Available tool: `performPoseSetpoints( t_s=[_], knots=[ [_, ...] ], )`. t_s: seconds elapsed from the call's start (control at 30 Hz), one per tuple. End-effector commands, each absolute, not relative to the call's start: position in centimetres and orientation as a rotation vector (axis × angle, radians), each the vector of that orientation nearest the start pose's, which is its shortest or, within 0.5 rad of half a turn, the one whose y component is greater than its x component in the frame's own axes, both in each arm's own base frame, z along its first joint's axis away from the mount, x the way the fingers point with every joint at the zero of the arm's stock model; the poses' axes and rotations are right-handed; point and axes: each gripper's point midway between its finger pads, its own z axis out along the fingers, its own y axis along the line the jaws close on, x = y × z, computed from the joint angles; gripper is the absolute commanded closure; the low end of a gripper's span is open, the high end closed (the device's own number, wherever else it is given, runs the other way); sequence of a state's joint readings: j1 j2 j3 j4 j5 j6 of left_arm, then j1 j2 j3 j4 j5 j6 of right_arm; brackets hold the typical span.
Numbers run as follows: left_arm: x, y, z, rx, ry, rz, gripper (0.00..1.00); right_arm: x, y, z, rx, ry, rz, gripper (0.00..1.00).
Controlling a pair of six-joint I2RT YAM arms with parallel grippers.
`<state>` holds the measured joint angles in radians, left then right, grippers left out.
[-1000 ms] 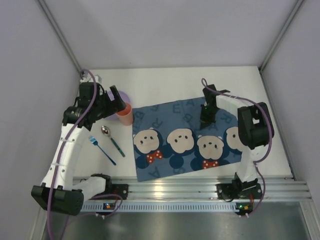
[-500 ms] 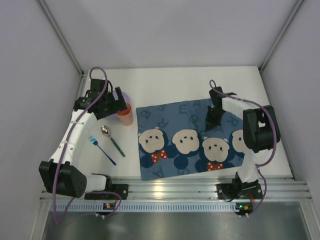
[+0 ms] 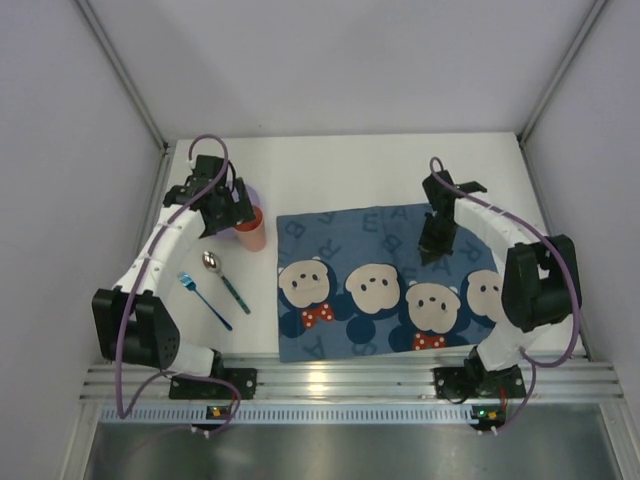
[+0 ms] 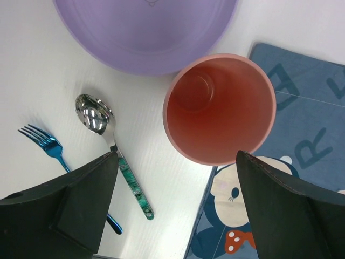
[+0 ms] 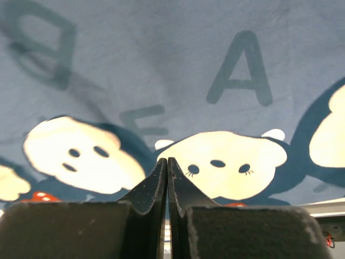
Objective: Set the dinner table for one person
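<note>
This is a robot test cell in a laboratory rather than a home dining room. The dinner table is a bare white matte slab boxed in by plain pale wall panels joined at metal corner posts. A ribbed aluminium rail runs along its near edge, and the left arm and right arm are bolted to it, trailing purple cables, with small indicator lights at the bases. The only domestic things are a cartoon placemat, a pink cup, a purple plate, a spoon and a blue fork.
</note>
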<state>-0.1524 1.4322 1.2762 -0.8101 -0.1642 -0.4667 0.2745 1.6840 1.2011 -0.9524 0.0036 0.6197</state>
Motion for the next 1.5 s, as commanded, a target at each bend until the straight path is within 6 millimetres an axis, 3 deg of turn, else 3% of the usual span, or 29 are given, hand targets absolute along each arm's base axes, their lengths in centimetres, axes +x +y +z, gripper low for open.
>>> performPoseSetpoints(
  t_s=[0.0,0.13,0.23,0.27,0.33,0.37,0.43,0.6,0.63,0.7,0.73,0.8,0.83,0.87,0.93,1.03,1.3,1.33,1.37,1.47],
  knots=[
    [36.4,-3.9,17.3,-0.444,2.431,-0.008,0.05,28.3,10.6,10.8,0.509,2.887,0.098,1.0],
    [36.9,-3.7,16.3,-0.439,2.445,0.022,0.18,28.7,10.5,13.4,0.488,2.84,0.117,1.0],
    [37.5,-3.6,15.5,-0.426,2.452,0.044,0.38,28.6,10.4,14.5,0.472,2.827,0.127,1.0],
    [37.8,-3.6,15.3,-0.423,2.451,0.045,0.57,28.6,10.4,14.9,0.467,2.819,0.132,1.0],
    [38.2,-3.8,15.1,-0.413,2.462,0.036,0.79,28.9,10.8,15.3,0.431,2.802,0.163,1.0],
    [38.3,-4.3,15.0,-0.398,2.476,0.005,0.92,28.9,11.9,15.8,0.395,2.799,0.262,1.0],
    [38.4,-5.1,15.5,-0.383,2.496,-0.026,0.99,29.4,13.7,16.8,0.301,2.767,0.389,0.92],
    [39.1,-8.6,19.0,-0.236,2.444,-0.079,1.0,30.2,21.5,20.7,0.03,2.692,0.707,0.63],
    [38.8,-9.1,19.5,-0.215,2.448,-0.074,1.0,30.9,23.2,23.2,-0.024,2.632,0.757,0.59],
    [39.0,-10.9,21.2,-0.161,2.421,-0.092,1.0,30.7,26.7,24.1,-0.119,2.63,0.813,0.45],
    [38.8,-11.5,21.6,-0.144,2.424,-0.093,1.0,31.3,28.0,26.4,-0.151,2.569,0.854,0.43],
    [38.7,-13.4,22.8,-0.099,2.406,-0.115,1.0,31.5,30.5,26.5,-0.191,2.579,0.896,0.38],
    [38.4,-13.8,23.0,-0.085,2.406,-0.114,1.0,31.9,31.3,27.8,-0.203,2.549,0.921,0.37],
    [38.3,-14.3,23.5,-0.076,2.398,-0.118,1.0,32.4,32.1,26.9,-0.204,2.574,0.921,0.37],
    [37.7,-15.7,23.7,-0.039,2.399,-0.135,1.0,32.7,33.1,27.5,-0.21,2.564,0.938,0.38],
    [36.7,-17.2,23.9,-0.003,2.399,-0.146,1.0,33.4,34.1,26.5,-0.204,2.581,0.926,0.39],
    [34.5,-20.0,26.0,0.058,2.362,-0.218,1.0,33.2,34.8,22.0,-0.218,2.676,0.739,0.49],
    [34.1,-20.6,26.5,0.072,2.355,-0.236,1.0,33.1,34.9,21.3,-0.229,2.682,0.691,0.56],
    [34.2,-20.6,26.8,0.07,2.348,-0.241,1.0,33.2,34.6,21.0,-0.222,2.689,0.668,0.56],
    [33.5,-22.1,27.2,0.103,2.339,-0.269,1.0,32.6,34.5,19.8,-0.237,2.72,0.581,0.95]
  ],
)
